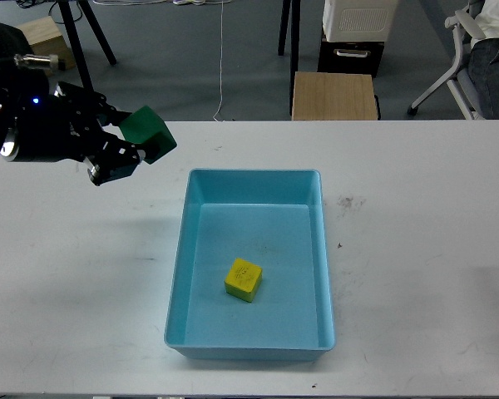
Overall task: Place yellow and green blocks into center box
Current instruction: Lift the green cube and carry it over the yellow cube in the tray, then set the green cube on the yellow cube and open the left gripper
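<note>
Green block point(148, 133): dark cube pinched in the left gripper point(131, 143), held above the white table point(424, 249) just left of the center box's far-left corner; transfer step in hand, by judgement; next move calls for carrying it right over the rim, then releasing. Yellow block point(244, 279): lies on the floor of the center box point(176, 283), toward the near side; sole content. Right gripper: not in view.
</note>
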Tool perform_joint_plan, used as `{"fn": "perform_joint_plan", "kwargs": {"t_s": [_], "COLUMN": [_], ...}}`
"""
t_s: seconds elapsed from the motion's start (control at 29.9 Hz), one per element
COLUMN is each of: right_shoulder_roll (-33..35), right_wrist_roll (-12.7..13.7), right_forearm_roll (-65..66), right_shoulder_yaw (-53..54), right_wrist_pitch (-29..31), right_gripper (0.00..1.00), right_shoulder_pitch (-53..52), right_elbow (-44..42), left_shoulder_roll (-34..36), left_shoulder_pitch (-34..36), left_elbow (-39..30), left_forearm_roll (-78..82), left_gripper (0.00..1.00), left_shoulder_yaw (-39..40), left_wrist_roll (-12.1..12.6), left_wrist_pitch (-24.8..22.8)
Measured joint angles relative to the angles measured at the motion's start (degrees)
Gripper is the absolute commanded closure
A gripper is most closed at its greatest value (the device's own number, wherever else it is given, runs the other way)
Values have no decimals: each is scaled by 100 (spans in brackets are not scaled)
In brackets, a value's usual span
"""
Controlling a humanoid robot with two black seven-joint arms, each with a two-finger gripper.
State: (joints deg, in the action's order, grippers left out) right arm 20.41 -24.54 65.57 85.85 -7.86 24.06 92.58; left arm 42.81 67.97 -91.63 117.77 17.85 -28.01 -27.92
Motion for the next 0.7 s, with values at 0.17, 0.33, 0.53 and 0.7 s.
{"fn": "perform_joint_plan", "kwargs": {"t_s": [0.17,0.33,0.53,0.7], "right_shoulder_roll": [-10,-12,-19,-20], "right_wrist_roll": [0,0,0,1], "right_forearm_roll": [0,0,-1,-1], "right_shoulder_yaw": [-2,1,3,3], "right_wrist_pitch": [-8,-11,-15,-15], "right_gripper": [1,1,1,1], "right_shoulder_pitch": [1,-6,-6,-7], "right_elbow": [-98,-108,-109,-109], "left_shoulder_roll": [-840,-1330,-1624,-1675], "left_shoulder_pitch": [113,235,77,28], "left_elbow": [13,226,773,905], "left_forearm_roll": [638,720,723,724], "left_gripper": [68,68,66,61], "left_shoulder_yaw": [-507,-1325,-1462,-1438], "left_wrist_roll": [0,0,1,2], "left_wrist_pitch": [-8,-9,-9,-9]}}
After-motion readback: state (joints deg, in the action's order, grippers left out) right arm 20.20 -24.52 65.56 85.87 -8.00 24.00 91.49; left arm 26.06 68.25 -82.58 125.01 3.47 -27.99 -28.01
